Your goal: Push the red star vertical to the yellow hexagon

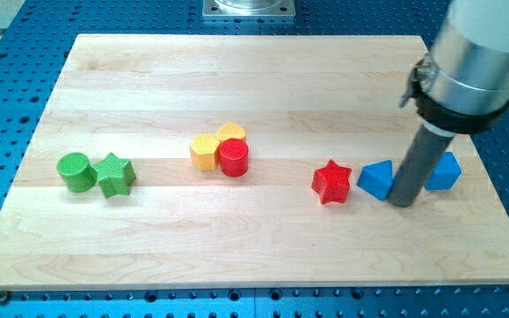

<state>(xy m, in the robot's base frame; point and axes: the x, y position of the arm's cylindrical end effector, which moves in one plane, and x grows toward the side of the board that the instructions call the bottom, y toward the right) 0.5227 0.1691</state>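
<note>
The red star (pixel 331 182) lies on the wooden board right of centre. The yellow hexagon (pixel 204 151) lies left of it near the board's middle, touching a red cylinder (pixel 233 158) and a second yellow block (pixel 231 132) behind it. My tip (pixel 403 202) rests on the board to the right of the red star, between two blue blocks. A blue triangle-like block (pixel 377 179) sits between the star and my tip, close to both.
A second blue block (pixel 444 171) lies just right of the rod, partly hidden by it. A green cylinder (pixel 76 171) and a green star (pixel 115 174) sit together at the view's left. The board's right edge (pixel 493 177) is near.
</note>
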